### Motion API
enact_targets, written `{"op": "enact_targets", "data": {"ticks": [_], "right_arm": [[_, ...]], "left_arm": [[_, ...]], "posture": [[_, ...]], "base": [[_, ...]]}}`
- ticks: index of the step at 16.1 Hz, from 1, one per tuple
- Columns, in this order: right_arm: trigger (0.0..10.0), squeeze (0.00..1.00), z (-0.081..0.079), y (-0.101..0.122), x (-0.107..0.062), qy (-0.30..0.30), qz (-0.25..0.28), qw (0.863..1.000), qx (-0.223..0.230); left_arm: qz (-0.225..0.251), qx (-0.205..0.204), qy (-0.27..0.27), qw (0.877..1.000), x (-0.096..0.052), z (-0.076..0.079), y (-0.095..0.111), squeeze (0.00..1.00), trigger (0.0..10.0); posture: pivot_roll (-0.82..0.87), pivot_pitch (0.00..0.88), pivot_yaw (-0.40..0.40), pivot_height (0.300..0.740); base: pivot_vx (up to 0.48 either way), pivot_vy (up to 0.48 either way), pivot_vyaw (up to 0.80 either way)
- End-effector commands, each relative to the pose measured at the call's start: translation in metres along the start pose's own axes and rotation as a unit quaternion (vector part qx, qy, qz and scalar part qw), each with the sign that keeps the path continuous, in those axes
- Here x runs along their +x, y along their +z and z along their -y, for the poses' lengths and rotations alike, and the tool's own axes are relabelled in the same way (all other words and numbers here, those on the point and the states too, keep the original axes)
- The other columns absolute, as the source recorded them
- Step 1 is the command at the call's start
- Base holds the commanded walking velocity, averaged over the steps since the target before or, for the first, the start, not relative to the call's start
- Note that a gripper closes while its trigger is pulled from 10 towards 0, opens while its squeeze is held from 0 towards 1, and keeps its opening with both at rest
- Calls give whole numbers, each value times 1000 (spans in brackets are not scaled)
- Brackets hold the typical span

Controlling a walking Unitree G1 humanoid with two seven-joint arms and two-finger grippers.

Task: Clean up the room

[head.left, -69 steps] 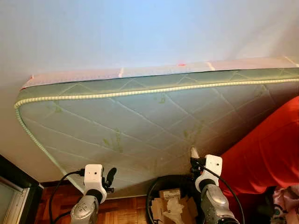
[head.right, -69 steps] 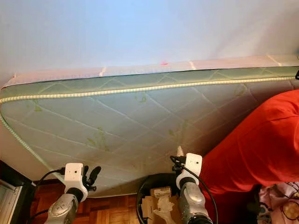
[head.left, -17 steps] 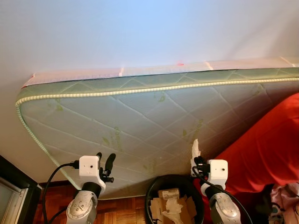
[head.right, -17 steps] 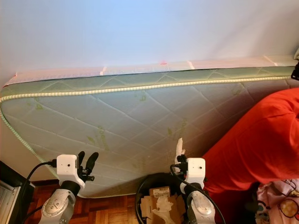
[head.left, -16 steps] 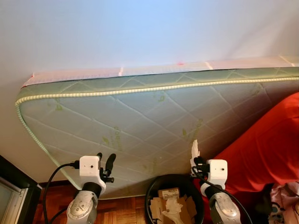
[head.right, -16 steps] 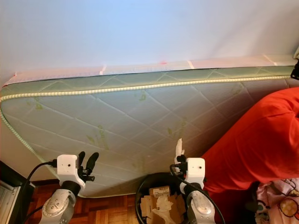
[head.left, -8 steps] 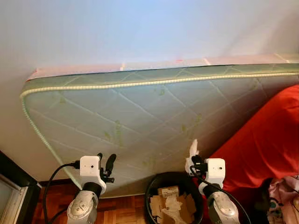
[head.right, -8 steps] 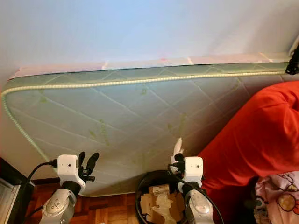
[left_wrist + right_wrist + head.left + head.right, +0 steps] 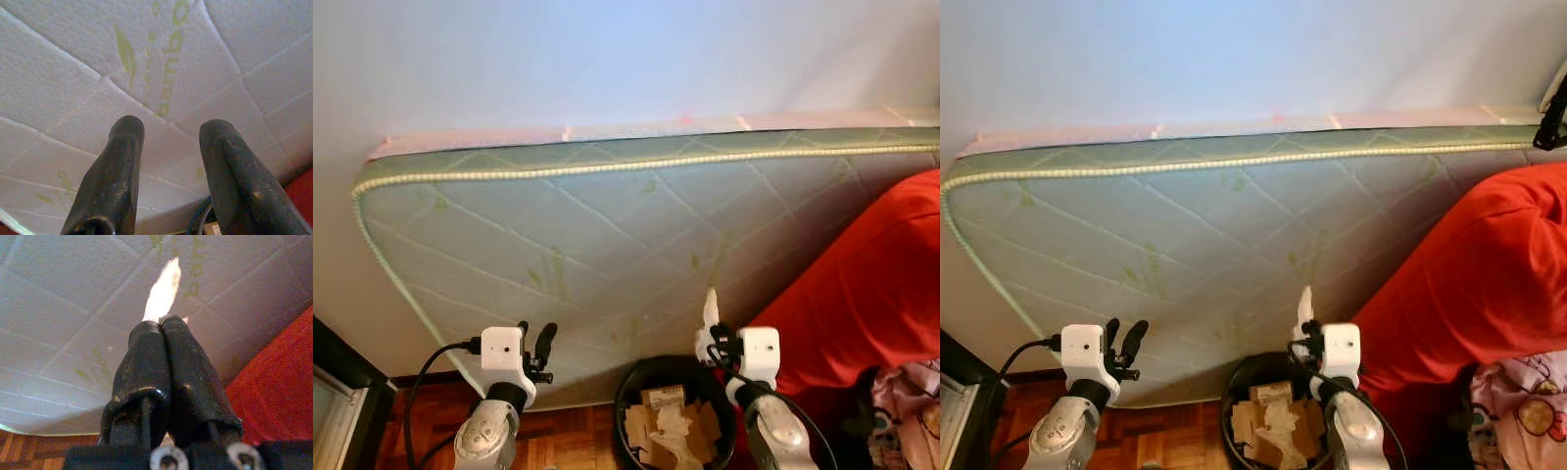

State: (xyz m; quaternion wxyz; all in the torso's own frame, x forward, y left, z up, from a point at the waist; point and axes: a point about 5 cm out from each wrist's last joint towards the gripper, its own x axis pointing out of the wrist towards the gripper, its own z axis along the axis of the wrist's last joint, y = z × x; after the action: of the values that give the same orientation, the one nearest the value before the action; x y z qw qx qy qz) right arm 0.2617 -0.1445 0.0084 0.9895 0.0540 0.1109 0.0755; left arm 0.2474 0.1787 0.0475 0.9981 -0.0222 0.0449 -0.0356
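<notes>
My right gripper (image 9: pixel 710 333) is shut on a white scrap of paper (image 9: pixel 162 290) that sticks up past its fingertips. It is raised just above the back rim of a black round bin (image 9: pixel 630 384) holding crumpled paper and cardboard scraps (image 9: pixel 662 423). My left gripper (image 9: pixel 535 341) stands open and holds nothing, raised at the left of the bin in front of the mattress. In the left wrist view its two black fingers (image 9: pixel 117 171) are spread apart before the quilted mattress cover.
A quilted white and green mattress (image 9: pixel 607 235) leans against the pale wall behind the bin. Red bedding (image 9: pixel 871 294) is heaped at the right, with a pink patterned cloth (image 9: pixel 1523 401) low at the right. Wooden floor (image 9: pixel 568 446) lies below; a dark frame (image 9: pixel 337 377) stands at the far left.
The camera has shifted a little, so the mattress and red bedding sit slightly differently. My right gripper, still shut on the paper scrap, has moved slightly left above the bin. The left gripper has moved up a little.
</notes>
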Motion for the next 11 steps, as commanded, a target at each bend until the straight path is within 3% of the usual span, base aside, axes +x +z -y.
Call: {"op": "enact_targets", "data": {"ticks": [1,11], "right_arm": [[10000,0,-1,-4,-2,6,-9,1000,-2],[10000,0,-1,-6,-1,1,-11,1000,-6]], "left_arm": [[-3,2,-3,1000,0,2,-1,0,10000],[-3,3,-5,1000,1,2,-1,0,10000]], "posture": [[36,45,-38,657],[41,32,-35,657]], "base": [[0,0,0],[0,0,0]]}}
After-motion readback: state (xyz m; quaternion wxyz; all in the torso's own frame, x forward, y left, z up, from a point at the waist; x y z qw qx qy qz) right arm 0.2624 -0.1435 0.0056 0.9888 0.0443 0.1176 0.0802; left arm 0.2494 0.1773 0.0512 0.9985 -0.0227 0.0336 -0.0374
